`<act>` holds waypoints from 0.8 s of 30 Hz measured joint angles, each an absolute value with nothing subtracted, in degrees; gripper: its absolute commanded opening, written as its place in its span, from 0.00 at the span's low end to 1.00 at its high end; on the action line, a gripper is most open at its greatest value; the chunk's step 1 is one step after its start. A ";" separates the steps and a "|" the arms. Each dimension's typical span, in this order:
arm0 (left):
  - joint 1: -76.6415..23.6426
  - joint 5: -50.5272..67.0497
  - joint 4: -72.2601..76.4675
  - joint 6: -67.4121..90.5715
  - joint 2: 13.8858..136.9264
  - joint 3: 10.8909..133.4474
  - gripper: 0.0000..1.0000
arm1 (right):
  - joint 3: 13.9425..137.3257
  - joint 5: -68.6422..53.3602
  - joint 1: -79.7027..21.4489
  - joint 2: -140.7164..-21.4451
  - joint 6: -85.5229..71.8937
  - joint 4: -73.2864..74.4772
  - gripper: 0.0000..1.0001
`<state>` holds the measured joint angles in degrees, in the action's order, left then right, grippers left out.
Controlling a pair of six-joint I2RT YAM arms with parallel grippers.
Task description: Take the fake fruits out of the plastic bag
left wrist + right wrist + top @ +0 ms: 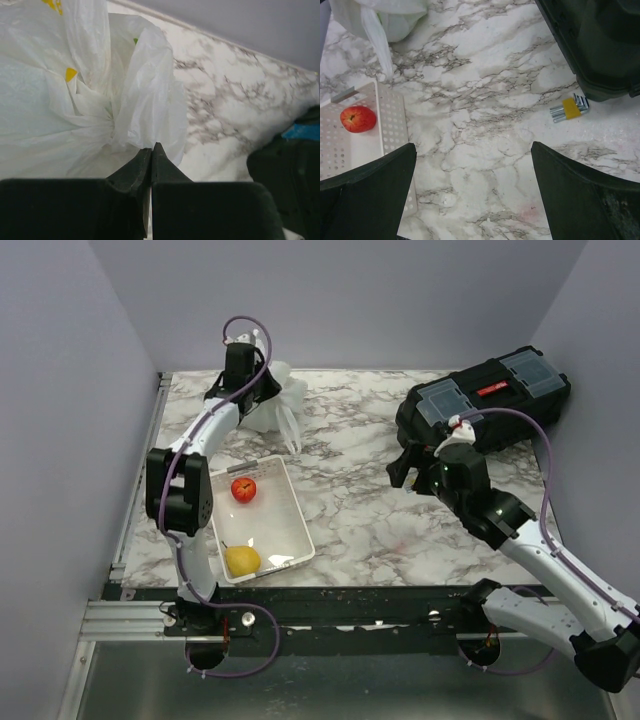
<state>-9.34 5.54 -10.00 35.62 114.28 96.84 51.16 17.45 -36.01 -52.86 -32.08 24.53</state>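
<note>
Left claw point(151, 148) pressed together right at the bunched neck of the plastic bag point(55, 110), far-left corner of the surface point(360, 510); can't tell if any film is actually caught between the tips. Fruits point(135, 41) are inside the bag, only a sliver of green showing through a fold. Right claw point(473, 147) spread wide, holding nothing, hovering mid-surface, well apart from the bag. Risks: thin film slips out of the pinch on a lift, or the whole bag drags along since nothing pins it down. With the neck gathered, the opening looks choked, so fruits probably won't come out. Round ones could roll toward the toolbox point(485, 400) or off the edge instead of the tray point(296, 502).
</note>
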 measured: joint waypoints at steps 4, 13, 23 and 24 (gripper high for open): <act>-13.32 10.15 -11.33 35.07 107.83 89.34 0.00 | 49.98 17.02 -36.01 -53.21 -32.12 24.51 1.00; -24.45 16.67 -9.61 35.86 88.23 61.80 0.00 | 43.51 17.02 -36.01 -50.28 -32.14 23.00 1.00; -36.03 21.54 -6.96 39.29 72.42 47.86 0.04 | 37.39 15.31 -36.01 -51.66 -32.49 17.39 1.00; -37.69 21.71 -6.61 39.68 71.50 47.35 0.13 | 37.39 14.46 -36.01 -52.38 -32.36 16.60 1.00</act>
